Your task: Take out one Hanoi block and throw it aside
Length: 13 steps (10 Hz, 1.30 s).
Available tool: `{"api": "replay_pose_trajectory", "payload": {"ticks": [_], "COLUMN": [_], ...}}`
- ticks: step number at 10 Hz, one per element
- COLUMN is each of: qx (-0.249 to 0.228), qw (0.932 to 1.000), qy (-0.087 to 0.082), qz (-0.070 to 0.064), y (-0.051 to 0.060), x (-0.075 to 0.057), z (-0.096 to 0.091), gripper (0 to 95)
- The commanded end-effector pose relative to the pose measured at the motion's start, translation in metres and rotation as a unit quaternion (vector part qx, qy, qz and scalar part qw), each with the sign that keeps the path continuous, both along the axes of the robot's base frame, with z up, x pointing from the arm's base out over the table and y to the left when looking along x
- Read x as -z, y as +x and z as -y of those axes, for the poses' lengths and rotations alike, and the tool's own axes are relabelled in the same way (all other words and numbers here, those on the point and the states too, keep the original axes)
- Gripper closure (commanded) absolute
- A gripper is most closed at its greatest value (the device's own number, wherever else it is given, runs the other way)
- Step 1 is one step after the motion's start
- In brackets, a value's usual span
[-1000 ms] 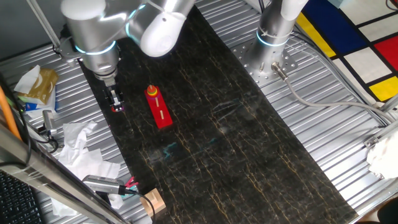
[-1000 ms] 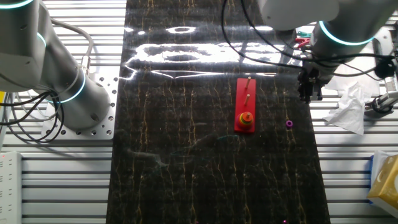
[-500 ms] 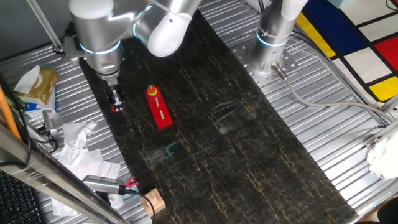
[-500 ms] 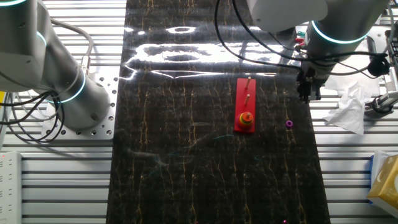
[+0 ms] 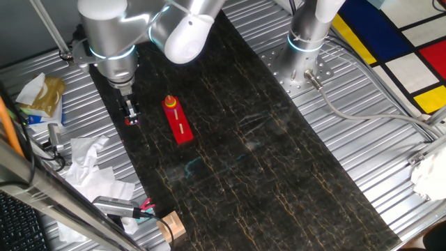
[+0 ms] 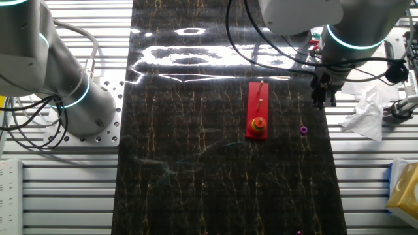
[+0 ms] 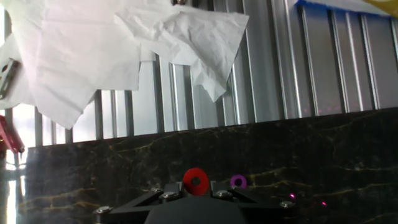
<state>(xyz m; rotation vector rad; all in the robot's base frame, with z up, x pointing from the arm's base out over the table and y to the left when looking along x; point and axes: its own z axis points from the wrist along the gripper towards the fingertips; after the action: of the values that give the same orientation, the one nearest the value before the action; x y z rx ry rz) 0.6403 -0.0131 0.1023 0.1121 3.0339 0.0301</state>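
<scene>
The Hanoi block (image 7: 188, 177), a tiny red ring, sits between my fingertips in the hand view. My gripper (image 7: 196, 186) is shut on it and holds it a little above the dark mat near the mat's edge. In the fixed views the gripper (image 5: 129, 116) (image 6: 322, 98) hangs beside the long red bar with the yellow stripe (image 5: 180, 123) (image 6: 257, 108). That bar carries a small stack of rings (image 5: 170, 103) (image 6: 259, 123) at one end. A tiny purple ring (image 7: 237, 177) (image 6: 304, 130) lies on the mat just beside the gripper.
Crumpled white paper (image 7: 124, 43) (image 6: 366, 117) lies on the ribbed metal table just past the mat's edge (image 7: 267, 124). A second robot arm's base (image 5: 306, 42) (image 6: 78, 104) stands on the far side of the mat. Clutter and a wooden block (image 5: 171, 226) lie by the mat's corner.
My arm has hardly moved and the gripper is at about the same height. It still holds the red ring. Nothing else has moved.
</scene>
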Motion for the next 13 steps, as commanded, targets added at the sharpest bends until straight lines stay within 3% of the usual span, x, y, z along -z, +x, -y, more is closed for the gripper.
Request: {"api": "replay_pose_trajectory", "payload": {"ticks": [1,5,7,13], "qx": [0.003,0.013,0.017,0.018], "qw": [1.0,0.9999,0.9998,0.9997], "qy": [0.005,0.006,0.008,0.015], "qz": [0.001,-0.002,-0.002,0.001], "y": [0.003,0.005,0.006,-0.003], "x": [0.008,0.029,0.033,0.051], "z": [0.003,0.011,0.013,0.006], "gripper": [76.0,76.0,76.0,76.0]}}
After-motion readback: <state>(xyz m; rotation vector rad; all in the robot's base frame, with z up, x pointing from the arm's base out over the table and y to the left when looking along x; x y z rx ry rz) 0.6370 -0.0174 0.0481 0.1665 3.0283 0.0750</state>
